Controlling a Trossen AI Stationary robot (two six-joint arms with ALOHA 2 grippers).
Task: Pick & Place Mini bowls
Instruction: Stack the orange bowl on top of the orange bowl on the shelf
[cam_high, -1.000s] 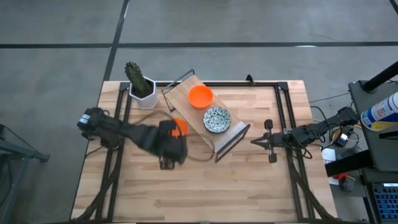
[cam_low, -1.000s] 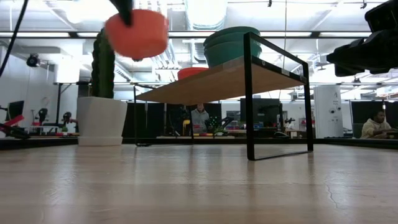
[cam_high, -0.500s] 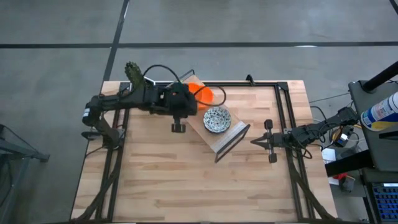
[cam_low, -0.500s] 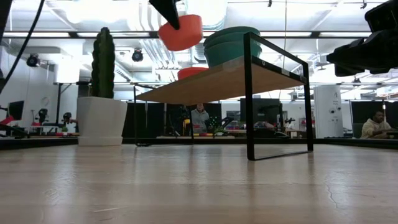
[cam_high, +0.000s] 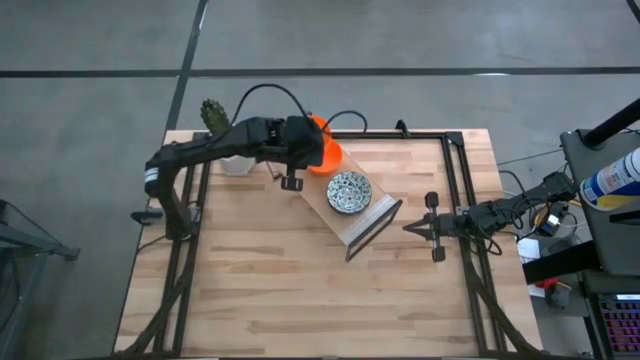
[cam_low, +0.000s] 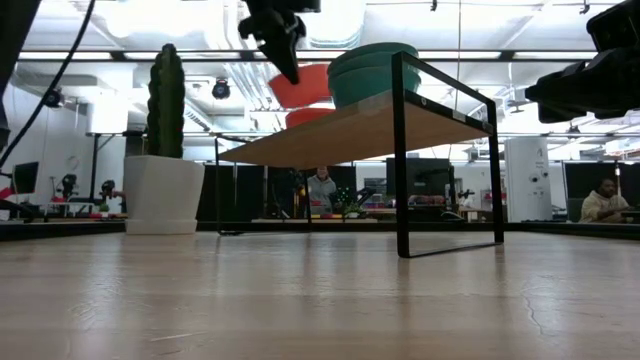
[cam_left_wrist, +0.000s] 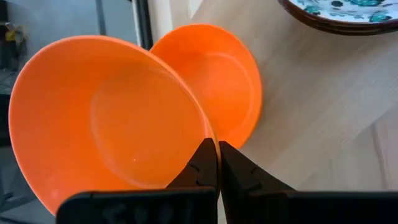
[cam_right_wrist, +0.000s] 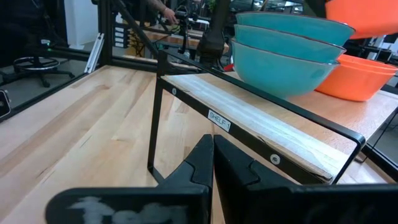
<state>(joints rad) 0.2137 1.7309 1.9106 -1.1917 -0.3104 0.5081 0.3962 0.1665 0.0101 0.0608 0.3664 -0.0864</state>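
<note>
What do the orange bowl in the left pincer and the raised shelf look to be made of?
The held orange bowl looks like plastic or melamine: an even, saturated colour, a thin rim and a soft satin sheen without glassy highlights. Glazed ceramic can't be ruled out. The shelf reads as a pale wood board, with visible grain, set in a thin black frame, probably painted metal.

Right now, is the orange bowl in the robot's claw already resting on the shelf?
No. The left gripper holds the orange bowl tilted in the air above another orange bowl on the shelf.
</note>
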